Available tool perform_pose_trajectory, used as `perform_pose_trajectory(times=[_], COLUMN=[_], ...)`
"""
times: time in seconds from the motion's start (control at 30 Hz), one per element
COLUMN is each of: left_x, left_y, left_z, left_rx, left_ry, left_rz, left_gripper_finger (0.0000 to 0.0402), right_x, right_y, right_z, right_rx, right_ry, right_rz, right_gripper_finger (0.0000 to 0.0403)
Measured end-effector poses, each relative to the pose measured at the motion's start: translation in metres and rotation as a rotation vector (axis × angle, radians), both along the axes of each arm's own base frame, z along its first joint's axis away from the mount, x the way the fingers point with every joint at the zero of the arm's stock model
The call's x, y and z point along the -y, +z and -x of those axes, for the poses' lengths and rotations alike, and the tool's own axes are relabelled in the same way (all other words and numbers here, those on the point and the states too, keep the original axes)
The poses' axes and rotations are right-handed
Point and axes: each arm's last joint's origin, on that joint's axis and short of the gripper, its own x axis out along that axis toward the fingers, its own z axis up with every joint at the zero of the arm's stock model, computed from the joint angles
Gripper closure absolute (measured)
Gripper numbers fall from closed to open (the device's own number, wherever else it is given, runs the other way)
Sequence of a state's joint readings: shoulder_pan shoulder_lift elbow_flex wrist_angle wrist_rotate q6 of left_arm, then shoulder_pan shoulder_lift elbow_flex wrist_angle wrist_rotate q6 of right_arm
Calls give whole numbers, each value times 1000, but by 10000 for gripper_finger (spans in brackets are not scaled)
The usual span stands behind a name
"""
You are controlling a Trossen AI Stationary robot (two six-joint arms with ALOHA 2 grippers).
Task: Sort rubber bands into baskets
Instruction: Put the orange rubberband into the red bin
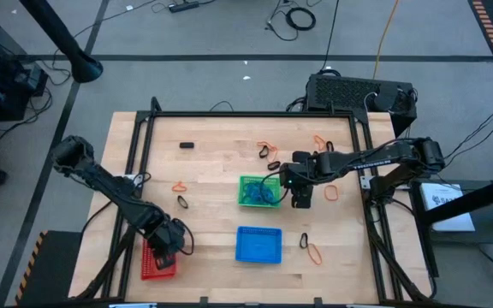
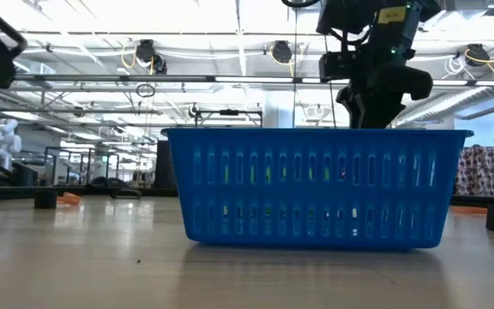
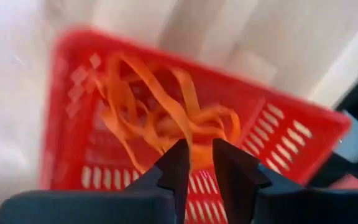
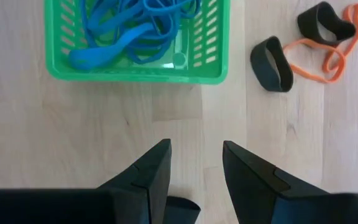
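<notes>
The red basket (image 1: 156,267) stands at the table's near left and holds a heap of orange rubber bands (image 3: 160,121). My left gripper (image 1: 166,246) hangs over it, pointing steeply down, its fingers (image 3: 201,163) a narrow gap apart. The green basket (image 1: 258,192), mid-table, holds blue bands (image 4: 126,28). Just right of it my right gripper (image 1: 301,199) is open over wood and a black band, with nothing between its fingers. The blue basket (image 1: 258,245) stands nearer the front edge. My left gripper stands from above, slanting down, over the heap of orange bands in the red basket. One orange strand (image 3: 190,144) runs up to the gap between the fingertips. I cannot tell whether either finger touches it.
Loose bands lie on the wood: two black ones (image 4: 271,64) and an orange one (image 4: 329,61) beside the green basket, orange (image 1: 179,186) and black (image 1: 183,202) at mid-left, black (image 1: 304,240) and orange (image 1: 315,252) right of the blue basket. A black frame (image 1: 255,115) rims the table.
</notes>
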State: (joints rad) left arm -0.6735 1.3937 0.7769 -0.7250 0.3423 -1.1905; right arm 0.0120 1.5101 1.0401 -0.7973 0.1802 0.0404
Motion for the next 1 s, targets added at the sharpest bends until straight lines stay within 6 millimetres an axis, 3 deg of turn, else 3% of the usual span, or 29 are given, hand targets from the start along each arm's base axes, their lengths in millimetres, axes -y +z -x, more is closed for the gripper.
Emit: perform_pose_trajectory(times=[0.13, 0.4, 0.57, 0.67, 0.83, 1.0], left_x=[-7, -20, -23, -29, -47, -75], left_y=[1, 2, 2, 7, 30, 46], left_z=[-6, -15, -18, -23, -31, -36], left_rx=[-73, -61, -8, 56, 284, 633], left_ry=[33, 74, -11, -77, -201, -293], left_rz=[95, 104, 110, 97, -99, -577], left_gripper_finger=[318, 318, 317, 317, 317, 317], right_x=[0, 0, 3, 15, 48, 86], right_y=[0, -1, -1, 0, 3, 0], right_z=[1, 3, 3, 1, -6, -20], right_rx=[-12, -33, -36, -12, 100, 270], right_ry=[0, -6, 9, -4, -51, -121], right_rz=[-2, -5, 3, -10, -47, -65], right_gripper_finger=[264, 264, 264, 264, 264, 264])
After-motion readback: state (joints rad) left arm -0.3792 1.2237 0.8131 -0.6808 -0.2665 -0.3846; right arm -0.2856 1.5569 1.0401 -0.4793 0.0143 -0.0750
